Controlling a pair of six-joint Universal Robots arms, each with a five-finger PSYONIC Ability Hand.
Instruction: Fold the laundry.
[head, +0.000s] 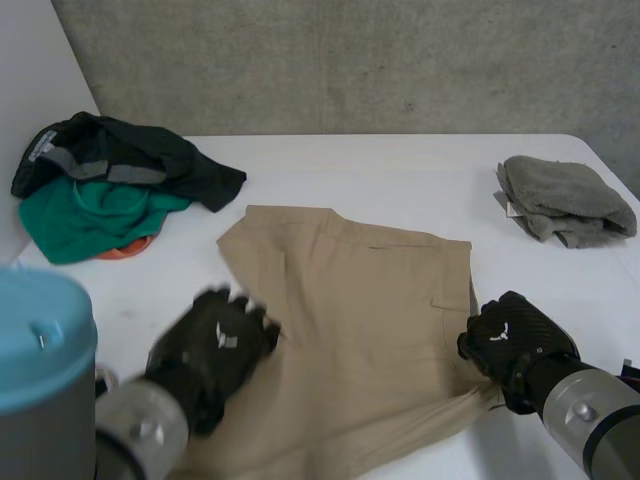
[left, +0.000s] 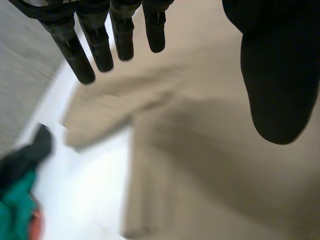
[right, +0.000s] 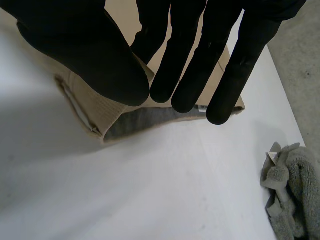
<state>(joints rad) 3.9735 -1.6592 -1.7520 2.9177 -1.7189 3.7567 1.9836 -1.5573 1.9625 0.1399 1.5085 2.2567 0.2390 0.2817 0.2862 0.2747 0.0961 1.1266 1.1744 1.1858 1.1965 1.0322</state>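
A tan pair of shorts (head: 370, 320) lies spread flat on the white table (head: 400, 170). My left hand (head: 215, 345) hovers over the shorts' left edge. In the left wrist view its fingers (left: 100, 40) are straight and apart from the thumb, above the tan cloth (left: 210, 150), holding nothing. At the shorts' right edge, my right hand (head: 510, 345) has hold of the cloth. The right wrist view shows its thumb (right: 90, 55) and straight fingers pinching the tan edge (right: 95, 112), which is lifted a little off the table.
A pile of dark and green clothes (head: 100, 185) sits at the back left, its green part (left: 15, 215) beyond my left fingertips. A folded grey towel (head: 565, 200) lies at the back right, also (right: 295, 190). A concrete wall stands behind the table.
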